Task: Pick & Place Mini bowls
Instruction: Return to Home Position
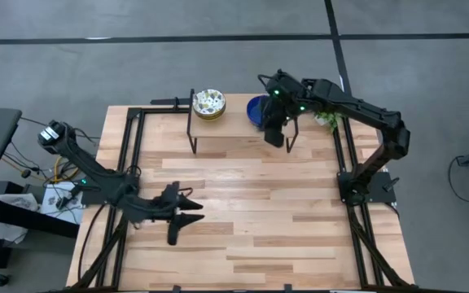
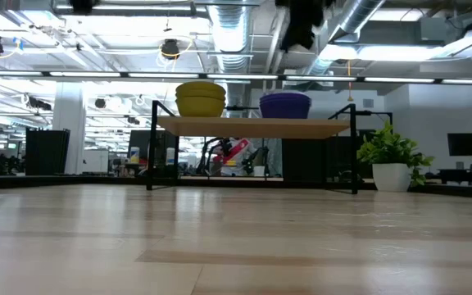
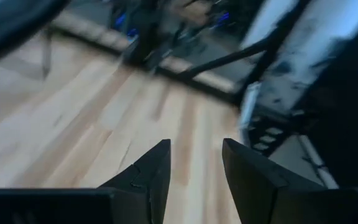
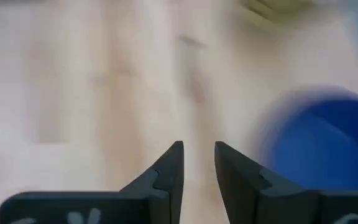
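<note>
A small raised wooden shelf (image 1: 234,124) stands at the table's far side. On its top rest a stack of cream floral mini bowls (image 1: 209,104), yellow outside in the low view (image 2: 201,98), and to their right a blue mini bowl (image 1: 256,110) (image 2: 285,105). My right gripper (image 4: 197,146) hangs open above the shelf, just beside the blue bowl (image 4: 322,146), with nothing between its fingers. Over the table's near left part, my left gripper (image 1: 190,210) (image 3: 194,149) is open and holds nothing.
A small green plant in a white pot (image 2: 392,160) stands at the table's far right, right of the shelf. The shelf's black legs (image 1: 192,138) stand on the table. Bare wooden tabletop (image 1: 251,212) lies between the two arms.
</note>
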